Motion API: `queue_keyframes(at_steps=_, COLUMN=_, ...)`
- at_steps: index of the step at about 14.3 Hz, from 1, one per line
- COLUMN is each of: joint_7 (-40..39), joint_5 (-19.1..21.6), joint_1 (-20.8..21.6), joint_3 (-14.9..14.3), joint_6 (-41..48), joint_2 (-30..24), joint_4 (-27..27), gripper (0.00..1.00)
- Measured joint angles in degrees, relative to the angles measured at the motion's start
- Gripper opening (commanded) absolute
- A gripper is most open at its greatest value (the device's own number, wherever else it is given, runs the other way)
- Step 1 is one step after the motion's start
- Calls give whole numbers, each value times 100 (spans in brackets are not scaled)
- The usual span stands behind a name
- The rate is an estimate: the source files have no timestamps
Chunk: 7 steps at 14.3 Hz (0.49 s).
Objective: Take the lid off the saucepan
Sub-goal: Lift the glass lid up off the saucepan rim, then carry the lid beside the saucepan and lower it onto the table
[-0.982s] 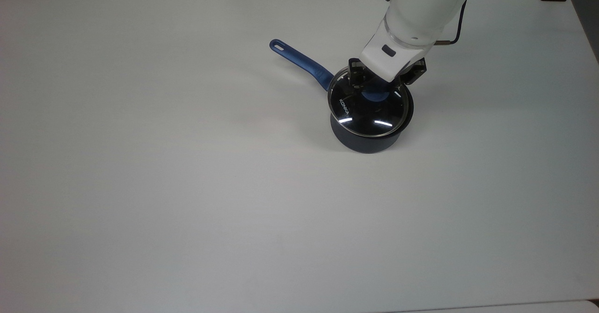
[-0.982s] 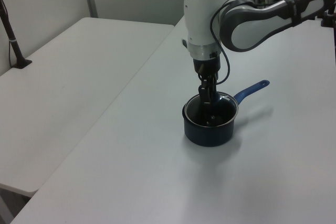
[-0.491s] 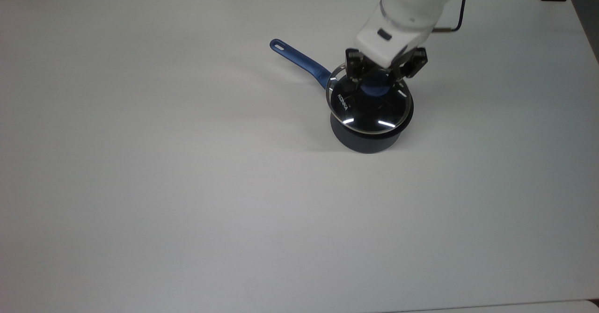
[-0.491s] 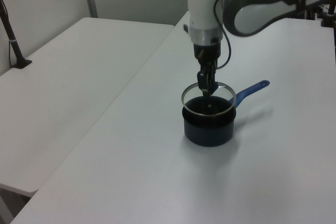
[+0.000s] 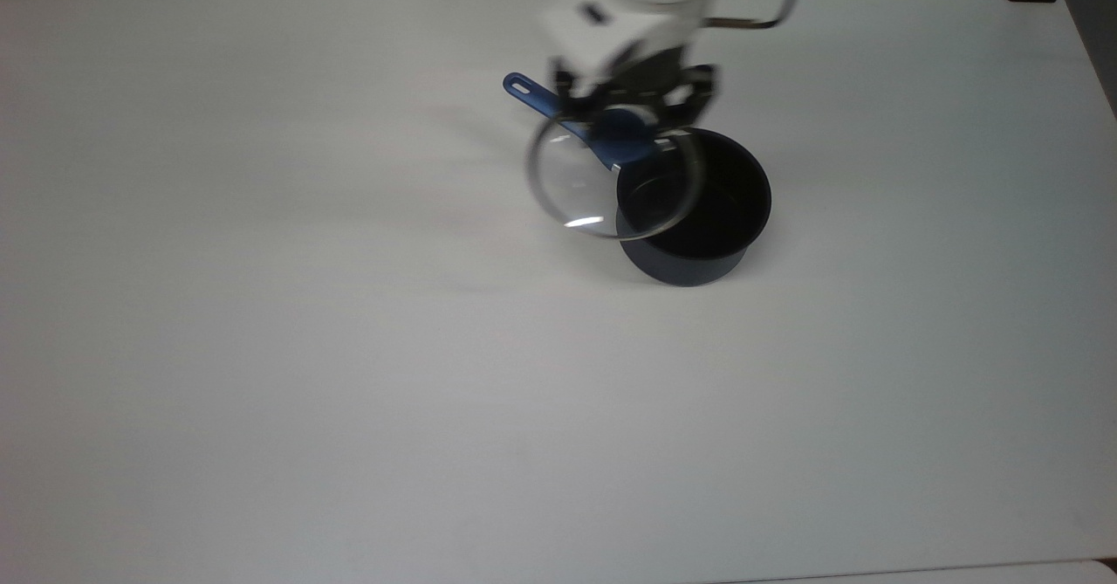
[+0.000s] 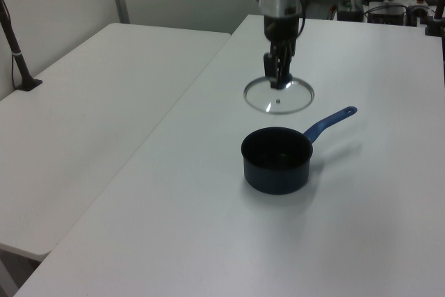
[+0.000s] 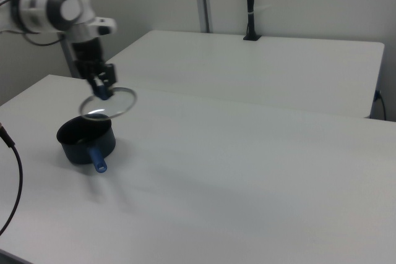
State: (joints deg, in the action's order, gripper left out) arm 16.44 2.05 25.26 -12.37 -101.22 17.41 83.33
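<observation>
In the left view, the saucepan (image 6: 276,160) stands nearest on the white counter (image 6: 208,241), upright and uncovered, its dark inside open to the air. Its blue handle (image 6: 330,122) points away toward the left view's right, the slotted end raised well above the counter surface. Beyond and above the pan, the lid (image 6: 279,95) hangs in the air, roughly level, clear of the pan's rim and not touching it. The hand (image 6: 279,80) grips the lid's blue knob from above, its fingers set wide around it, with the white arm rising straight up behind. In the top view the lid (image 5: 576,191) overlaps the pan's rim (image 5: 759,182) on the top view's left and partly covers the handle. A second white counter (image 6: 83,116) lies farther off on the left view's left.
</observation>
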Motion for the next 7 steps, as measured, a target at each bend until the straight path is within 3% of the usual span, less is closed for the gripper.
queue_keyframes(at_steps=5, joint_7=-644, joint_5=24, joint_1=-1241, joint_3=-12, joint_6=3, joint_2=14, joint_4=147, gripper=41)
queue_keyframes(at_steps=7, joint_7=-742, joint_5=33, joint_1=-1524, joint_3=-7, joint_6=-147, joint_2=205, joint_4=249, gripper=41)
